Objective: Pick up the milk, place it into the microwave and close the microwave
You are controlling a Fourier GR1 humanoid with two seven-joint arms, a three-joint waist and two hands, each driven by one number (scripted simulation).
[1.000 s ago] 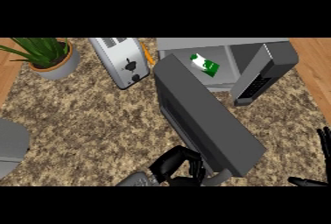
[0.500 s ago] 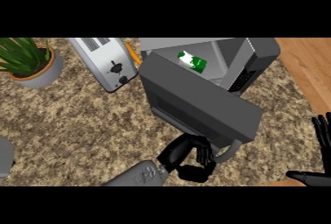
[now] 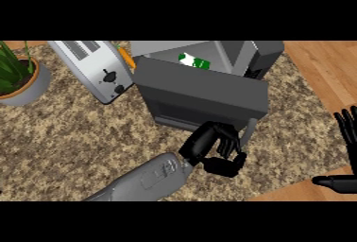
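Fingers [image 3: 222, 137] of the robot's left hand [image 3: 213, 150] curl against the near edge of the dark grey microwave door [image 3: 202, 97], beside its slim grey handle [image 3: 247, 134], holding nothing. The green-and-white milk carton [image 3: 193, 61] already sits inside the grey microwave [image 3: 233, 52] at the far side of the speckled stone bench [image 3: 77, 137]. Closing cleanly likely means pushing the door squarely away, with contact kept near the handle. The right hand [image 3: 345, 134] rests open at the right edge.

Left hand [image 3: 213, 149] fingers curled against the grey microwave door's [image 3: 202, 97] lower edge, milk [image 3: 193, 61] inside the microwave [image 3: 230, 54] beyond, toaster [image 3: 96, 68] up-left, right hand [image 3: 345, 142] open far right.
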